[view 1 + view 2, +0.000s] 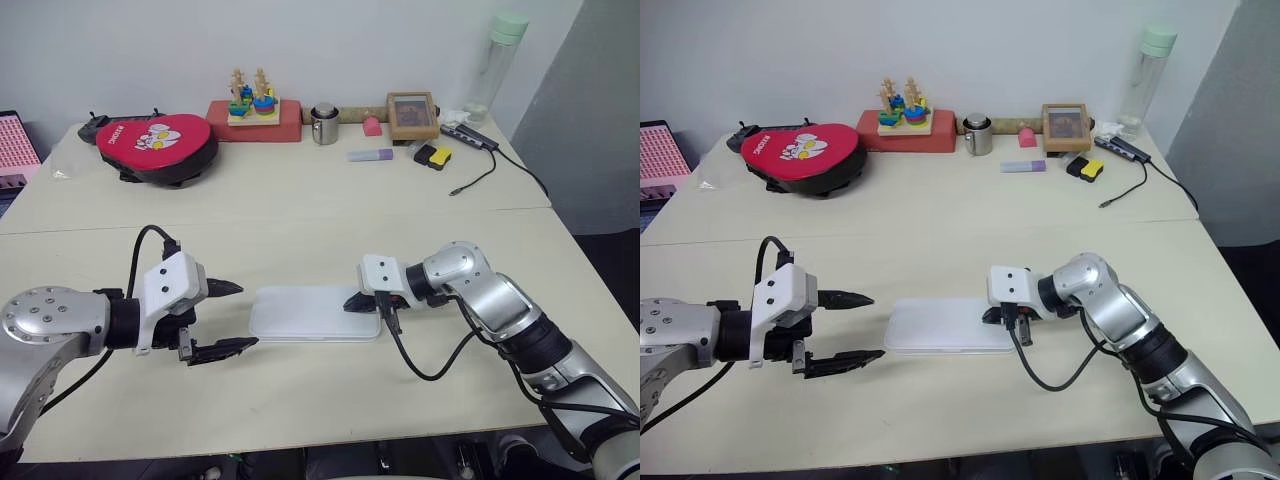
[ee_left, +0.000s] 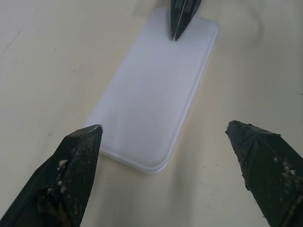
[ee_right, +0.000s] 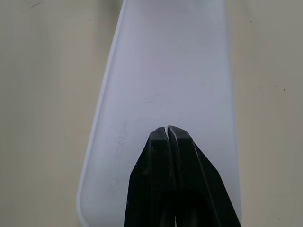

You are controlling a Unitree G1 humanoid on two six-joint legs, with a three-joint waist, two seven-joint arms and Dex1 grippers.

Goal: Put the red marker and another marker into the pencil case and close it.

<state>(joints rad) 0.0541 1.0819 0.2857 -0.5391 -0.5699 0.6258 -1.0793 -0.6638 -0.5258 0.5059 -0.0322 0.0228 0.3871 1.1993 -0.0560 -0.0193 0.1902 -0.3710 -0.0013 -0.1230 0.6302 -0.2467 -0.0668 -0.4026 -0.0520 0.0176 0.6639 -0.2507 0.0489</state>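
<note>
White rectangular plastic pencil case (image 1: 315, 313) lying flat, lid down, mid-desk (image 1: 300, 215). Right end effector (image 1: 358, 302) clenched empty, pressing lid end. Left end effector (image 1: 232, 318) released, flanking opposite end. Judging light, stiff, slippery; gripping by long edges.

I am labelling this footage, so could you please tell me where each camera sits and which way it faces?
Left eye view: on the head, looking forward and down over the table; both arms show.
Right eye view: its stereo twin, same scene.
Left wrist view: along the open left gripper toward the closed pencil case.
Right wrist view: along the shut right gripper, over the case lid.
Shared: both wrist views show the pencil case; the left wrist view also catches the right gripper's tip.
</note>
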